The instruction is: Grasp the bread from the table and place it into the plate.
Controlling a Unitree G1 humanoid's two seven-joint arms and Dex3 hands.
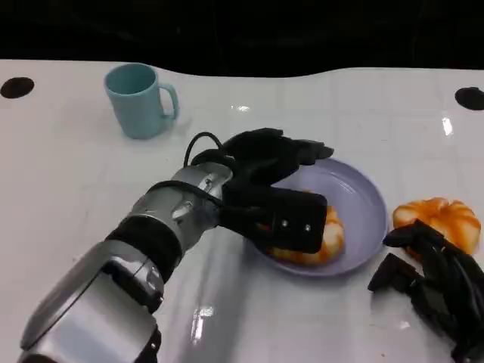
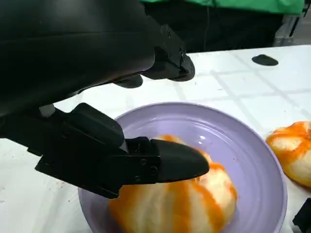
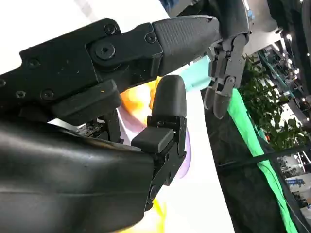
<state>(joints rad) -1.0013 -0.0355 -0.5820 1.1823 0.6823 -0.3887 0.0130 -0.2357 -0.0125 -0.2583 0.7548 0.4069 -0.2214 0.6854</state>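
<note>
An orange-striped bread roll [image 1: 330, 237] lies in the lavender plate [image 1: 364, 190] at the middle right of the table. My left hand [image 1: 265, 189] hangs over the plate's near left part, its thumb hovering above the roll [image 2: 194, 204] while the other fingers [image 2: 167, 60] stay spread above the plate [image 2: 252, 160] without touching the roll. A second orange roll [image 1: 442, 219] sits on the table just right of the plate. My right hand [image 1: 431, 283] rests in front of that second roll with its fingers apart and nothing in them; the right wrist view shows it [image 3: 160, 73] empty too.
A light blue mug [image 1: 140, 98] stands at the back left, well away from the plate. The white table runs to a dark back edge, with black round marks [image 1: 17, 87] at its far corners. The second roll [image 2: 294, 150] lies close to the plate's rim.
</note>
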